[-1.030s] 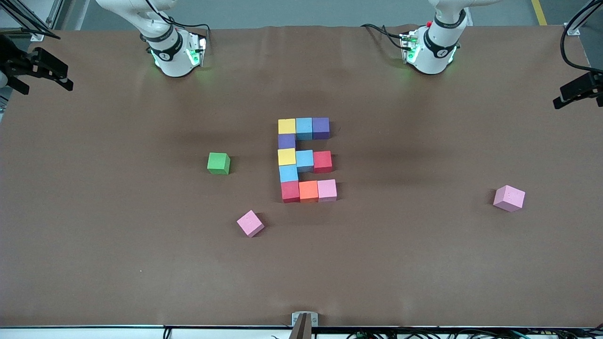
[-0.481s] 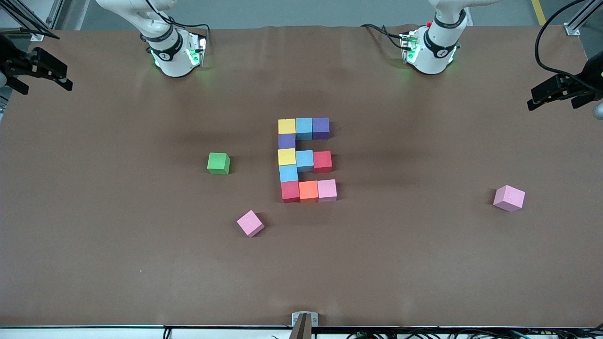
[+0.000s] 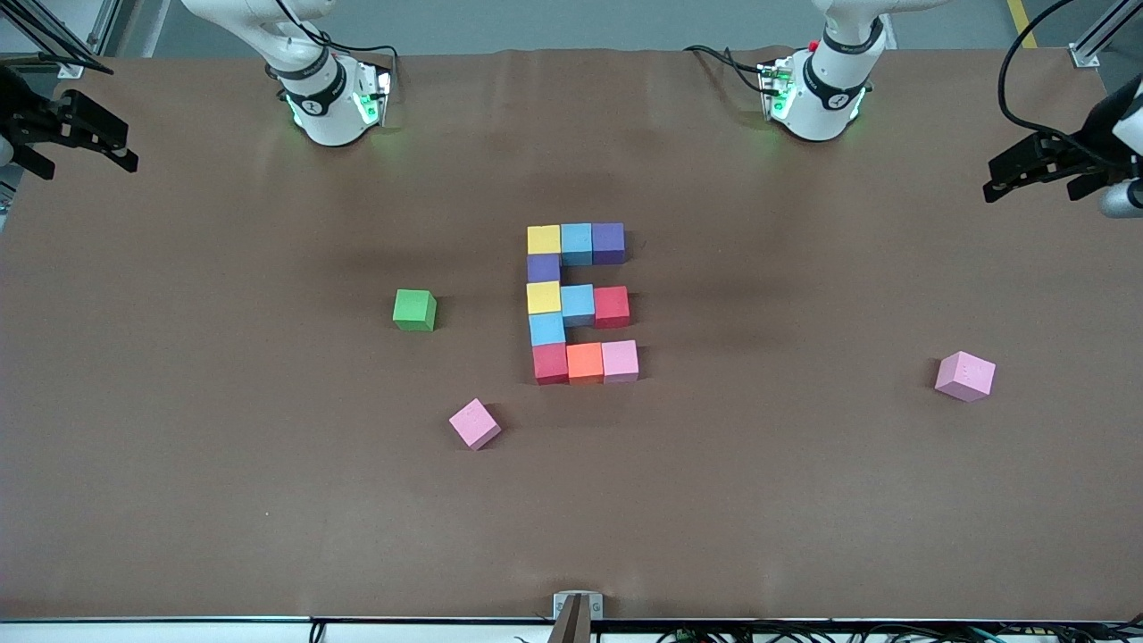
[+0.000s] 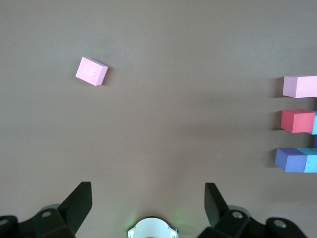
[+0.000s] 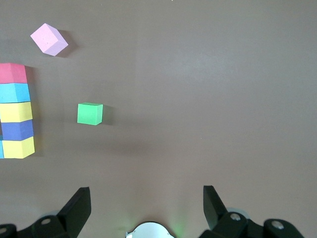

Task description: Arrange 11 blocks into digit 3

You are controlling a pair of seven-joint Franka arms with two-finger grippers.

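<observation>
Risk now is a stray sweep: the digit 3 [image 3: 580, 304] sits complete, eleven blocks touching. Left pincer [image 3: 1027, 170] and right pincer [image 3: 85, 134] hang released at the table [image 3: 804, 500] ends; a low pass would scatter it.

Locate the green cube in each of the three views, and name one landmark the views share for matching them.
Front view: the green cube sits alone on the table, beside the digit 3, toward the right arm's end.
Left wrist view: not in it.
Right wrist view: the green cube lies below the loose pink cube and right of the figure's stacked edge.
Shared landmark: the digit 3, whose bar ends show in the left wrist view and whose spine shows in the right wrist view.
</observation>
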